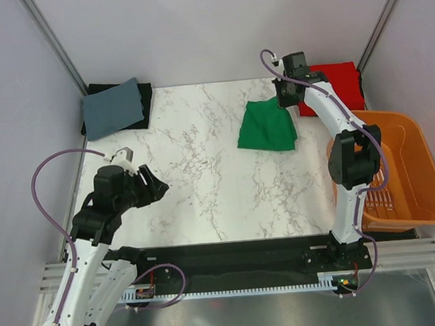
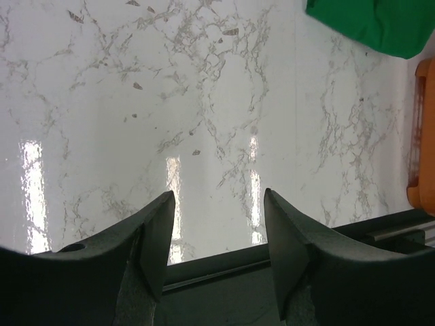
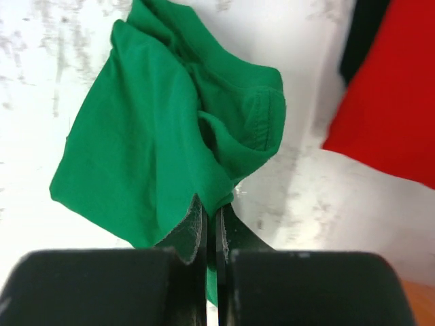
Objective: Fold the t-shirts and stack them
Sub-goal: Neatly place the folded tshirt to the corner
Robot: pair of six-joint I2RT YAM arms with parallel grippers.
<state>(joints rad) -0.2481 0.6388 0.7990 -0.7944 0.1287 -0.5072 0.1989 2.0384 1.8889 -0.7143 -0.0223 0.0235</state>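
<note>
Green t-shirt (image 3: 156, 136) clamped at its far edge by the closed fingers of the right gripper (image 3: 211, 227).
It is trailed toward the near left on the table (image 1: 203, 171). The red t-shirt (image 1: 336, 78) and orange basket (image 1: 416, 168) are crowded at the right. Bare marble is left before the left gripper (image 2: 217, 234), whose fingers are held apart.

right fingers (image 3: 189, 234): pinched on green t-shirt (image 3: 136, 149) edge | red t-shirt (image 3: 394, 102): at right, apart
</note>
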